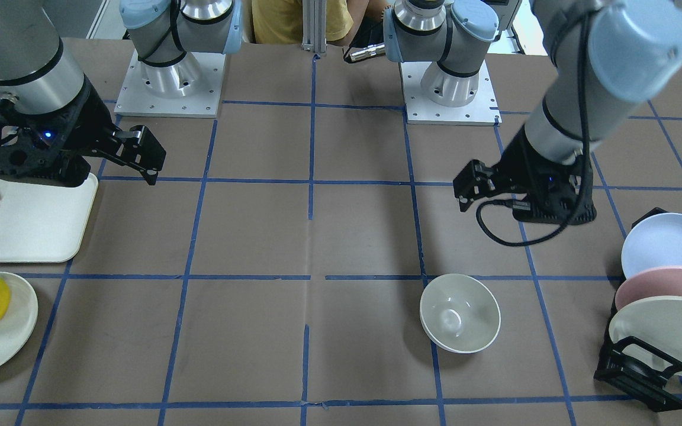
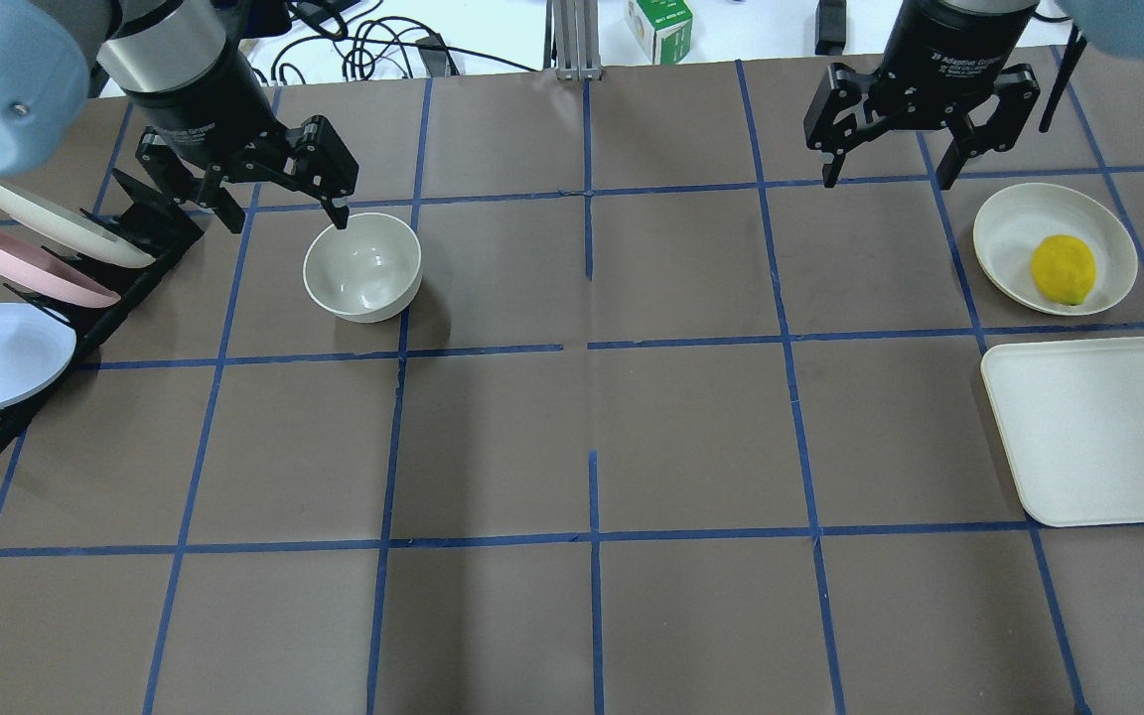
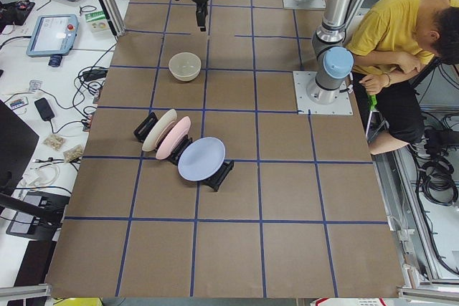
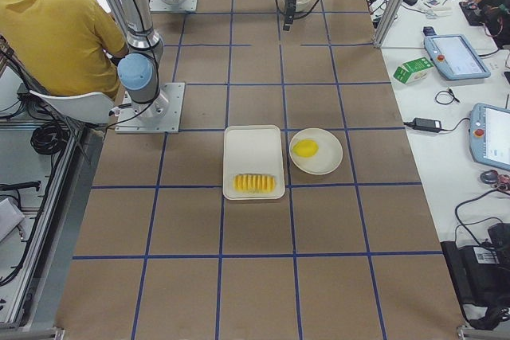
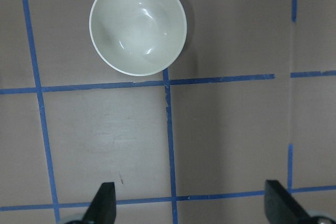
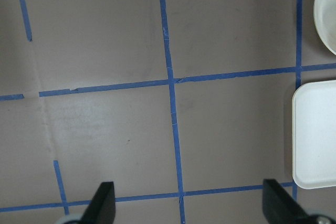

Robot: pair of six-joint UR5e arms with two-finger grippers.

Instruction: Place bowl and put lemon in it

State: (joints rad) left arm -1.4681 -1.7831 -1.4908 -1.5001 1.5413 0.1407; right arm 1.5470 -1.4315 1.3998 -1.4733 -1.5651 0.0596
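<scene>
Small, deep, off-white glossy bowl, upright and empty on the brown, blue-taped table. Bright yellow oval lemon well apart from the bowl, far to its right in the overhead view, lying on a flat cream round plate.

Likely trouble from here:
- Rounded lemon slipping or rolling off-centre under a 2-finger pinch.
- Lemon skidding on the smooth plate, or dropping during the long carry toward the bowl.
- Release from too high, bouncing the lemon out or tipping the bowl.
- Possible clash with the other arm beside the bowl.

Left gripper raised above and just beside the bowl, jaws spread wide, holding and touching nothing. Right gripper well apart from the bowl, near the lemon's plate, jaws equally wide, empty, touching nothing.
</scene>
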